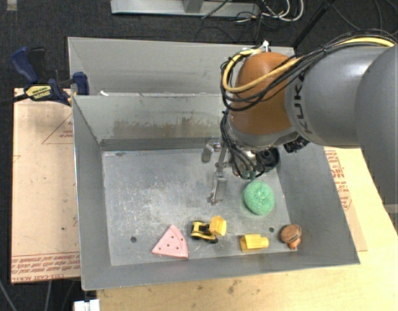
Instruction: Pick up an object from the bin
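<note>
Front row: pink wedge, flat, triangular and foam-like, is seen nearest the front wall; along from it are a yellow-and-black toy vehicle, a yellow block and a brown rounded lump.
Holder: bin, grey scuffed metal.
Tool: gripper is hung over bare floor; nothing is seen in it, and whether it is apart or together cannot be told.
Beside it: green ball, knobbly and soft-looking, lies just to the view's right.
Key relation: the toy vehicle lies just frontward of the gripper, long axis across the view. The green ball is judged about as near, so either could be reached by a short shift.
</note>
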Robot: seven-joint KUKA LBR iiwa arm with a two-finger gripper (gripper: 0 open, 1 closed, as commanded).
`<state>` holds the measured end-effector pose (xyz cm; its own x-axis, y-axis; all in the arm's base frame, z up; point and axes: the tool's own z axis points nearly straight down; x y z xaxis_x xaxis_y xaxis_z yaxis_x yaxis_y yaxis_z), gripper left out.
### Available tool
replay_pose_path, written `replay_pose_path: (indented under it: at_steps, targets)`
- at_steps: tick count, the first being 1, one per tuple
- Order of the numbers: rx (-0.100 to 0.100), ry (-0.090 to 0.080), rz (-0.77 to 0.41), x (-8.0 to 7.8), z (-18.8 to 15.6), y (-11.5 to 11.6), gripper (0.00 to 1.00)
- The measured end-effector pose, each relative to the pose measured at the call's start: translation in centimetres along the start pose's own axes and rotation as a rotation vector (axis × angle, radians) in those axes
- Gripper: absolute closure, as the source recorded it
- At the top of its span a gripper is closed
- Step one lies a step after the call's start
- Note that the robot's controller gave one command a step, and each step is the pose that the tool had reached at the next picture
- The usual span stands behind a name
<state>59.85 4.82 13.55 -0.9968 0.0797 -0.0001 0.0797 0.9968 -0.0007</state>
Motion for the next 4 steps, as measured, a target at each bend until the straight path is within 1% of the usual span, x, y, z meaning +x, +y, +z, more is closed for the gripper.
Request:
replay_pose_path:
  at_steps: [1,2,3,4]
  targets:
    - [-0.005,0.001,0.008,2.1,0.4,1.1,0.00]
    - [-0.001,-0.001,-0.123,2.6,1.5,-0.8,0.00]
    - [-0.002,-0.004,-0.285,4.3,5.3,-3.2,0.00]
    - [-0.002,0.002,-0.219,7.3,6.0,-5.9,0.00]
